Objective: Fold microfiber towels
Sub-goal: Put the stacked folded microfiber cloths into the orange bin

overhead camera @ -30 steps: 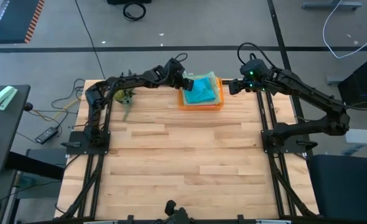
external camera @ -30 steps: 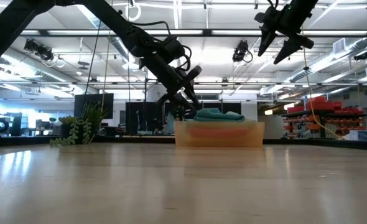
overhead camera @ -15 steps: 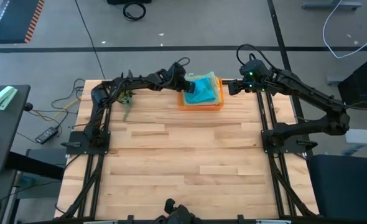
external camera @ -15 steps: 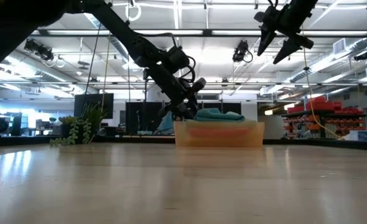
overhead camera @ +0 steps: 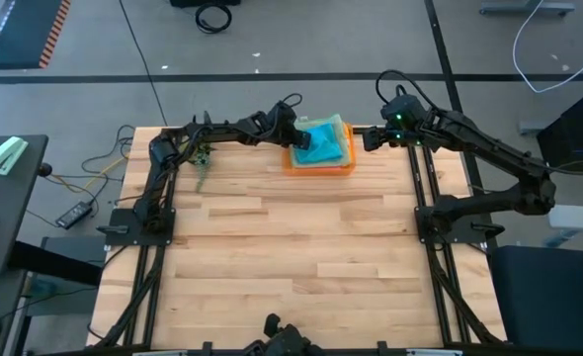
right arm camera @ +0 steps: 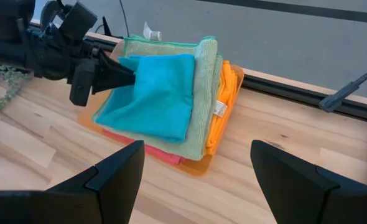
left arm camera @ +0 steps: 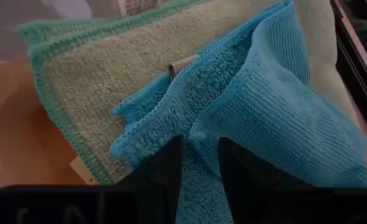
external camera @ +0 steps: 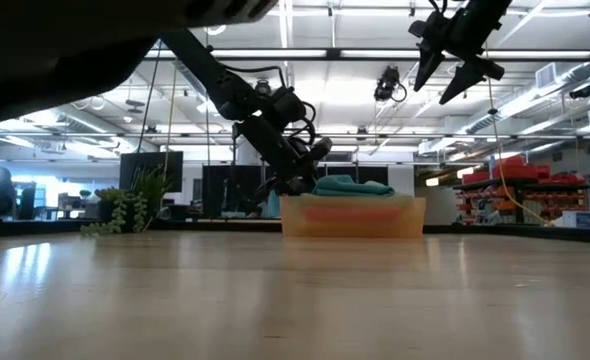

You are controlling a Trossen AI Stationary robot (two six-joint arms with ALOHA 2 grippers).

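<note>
Left wrist view shows the left gripper point(left arm camera: 196, 168) with its fingers a little apart, straddling a fluffy fold of the teal towel point(left arm camera: 277, 106) but not yet clamped; this towel tops the stack of microfiber towels point(right arm camera: 196, 93) in the orange bin point(overhead camera: 319, 166) at the table's point(overhead camera: 291, 257) far edge. Soft, light and limp, the cloth should bunch and drape when lifted, so a corner or hemmed edge looks the best hold. Bare wood lies nearer for spreading it, while the right gripper point(right arm camera: 196, 177) hovers wide open beside the bin.
</note>
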